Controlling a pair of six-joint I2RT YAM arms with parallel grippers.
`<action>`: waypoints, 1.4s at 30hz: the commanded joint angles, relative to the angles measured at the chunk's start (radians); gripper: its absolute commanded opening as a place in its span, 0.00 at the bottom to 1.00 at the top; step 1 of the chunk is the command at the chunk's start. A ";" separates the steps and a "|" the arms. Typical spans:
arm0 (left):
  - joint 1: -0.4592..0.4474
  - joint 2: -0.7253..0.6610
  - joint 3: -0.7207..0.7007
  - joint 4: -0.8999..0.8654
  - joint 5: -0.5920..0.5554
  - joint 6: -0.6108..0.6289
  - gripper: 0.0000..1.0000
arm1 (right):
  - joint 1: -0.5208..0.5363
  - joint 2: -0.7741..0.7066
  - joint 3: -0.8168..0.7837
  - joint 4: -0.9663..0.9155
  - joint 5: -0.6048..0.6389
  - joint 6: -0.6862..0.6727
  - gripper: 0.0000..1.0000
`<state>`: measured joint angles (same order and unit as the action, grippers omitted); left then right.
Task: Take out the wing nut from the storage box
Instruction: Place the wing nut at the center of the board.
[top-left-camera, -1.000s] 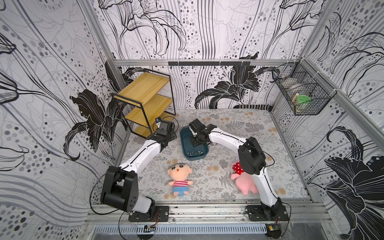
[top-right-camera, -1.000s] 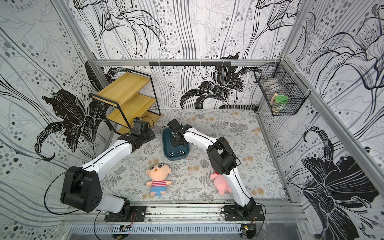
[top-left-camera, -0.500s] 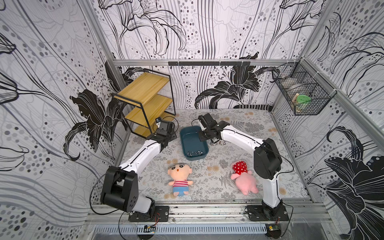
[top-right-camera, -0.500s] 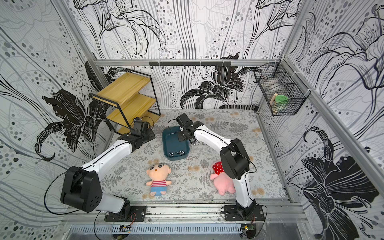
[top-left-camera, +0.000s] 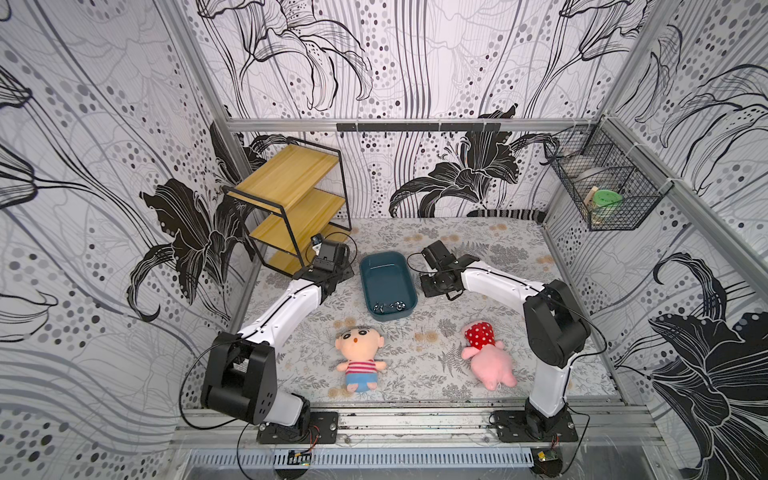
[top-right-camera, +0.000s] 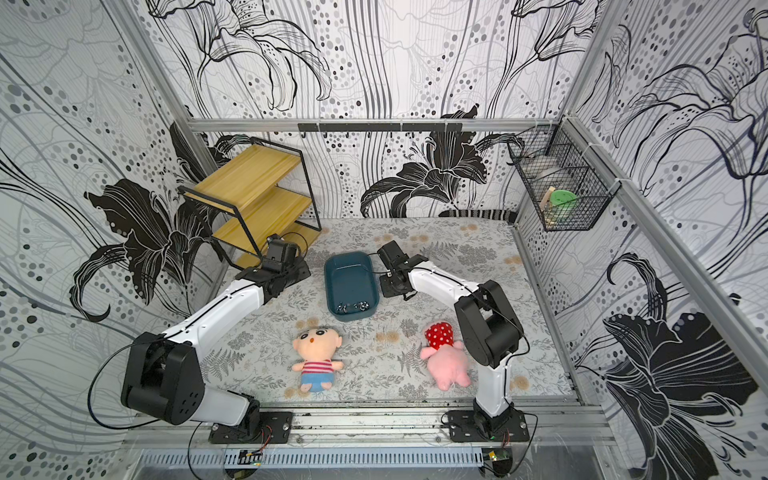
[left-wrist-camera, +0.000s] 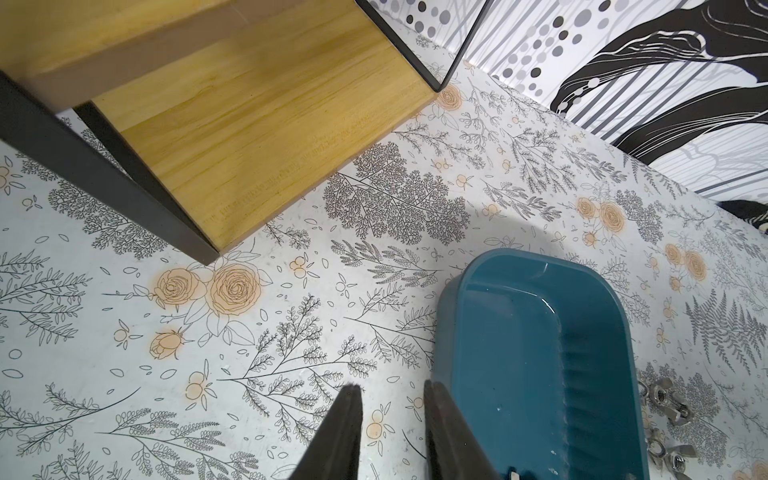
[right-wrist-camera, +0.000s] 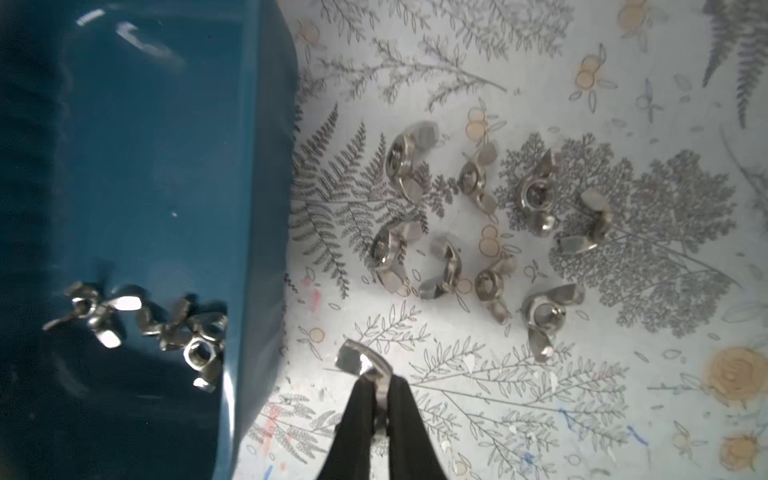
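Right gripper: the right gripper (right-wrist-camera: 379, 386) is clamped on a single silvery metal wing nut (right-wrist-camera: 363, 363). It is held over the floral-printed mat (right-wrist-camera: 540, 395), just outside a long wall of the dark teal, round-cornered plastic storage box (right-wrist-camera: 145, 166).
Left gripper: the left gripper (left-wrist-camera: 391, 388) has its jaws parted with nothing between them, beside the opposite long wall of the box (left-wrist-camera: 540, 332). Whether one finger touches that wall cannot be told.
Right wrist view only: a spread of loose wing nuts (right-wrist-camera: 490, 220) lies on the mat near the held one. A small heap of nuts (right-wrist-camera: 145, 324) is bunched at one end of the box.
Left wrist view only: the bottom board of the yellow wooden shelf rack (left-wrist-camera: 257, 124) in its black metal frame shows close up. A few of the loose nuts (left-wrist-camera: 665, 399) show beyond the box.
Both top views: the box (top-left-camera: 384, 274) (top-right-camera: 349, 274) lies between the two wrists with the heap (top-left-camera: 388, 306) at its near end. The right wrist hides the held nut.
Front of mat: a plush boy doll (top-left-camera: 359, 357) in a striped shirt and a pink plush toy (top-left-camera: 488, 357) in a red spotted cap.
Side wall: a black wire mesh basket (top-left-camera: 602, 187).
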<state>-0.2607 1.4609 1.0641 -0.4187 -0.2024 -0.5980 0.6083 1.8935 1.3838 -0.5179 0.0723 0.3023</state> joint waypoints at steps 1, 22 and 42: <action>0.005 -0.003 0.027 0.024 -0.002 0.003 0.32 | 0.006 -0.021 -0.024 0.026 -0.005 0.023 0.04; 0.007 -0.017 0.006 0.023 -0.011 0.000 0.32 | 0.007 0.063 -0.045 0.071 -0.051 0.031 0.04; 0.006 -0.022 -0.007 0.024 -0.014 -0.003 0.32 | 0.010 0.117 -0.022 0.052 -0.028 0.035 0.21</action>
<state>-0.2607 1.4609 1.0641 -0.4187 -0.2028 -0.5983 0.6128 1.9884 1.3464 -0.4404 0.0238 0.3294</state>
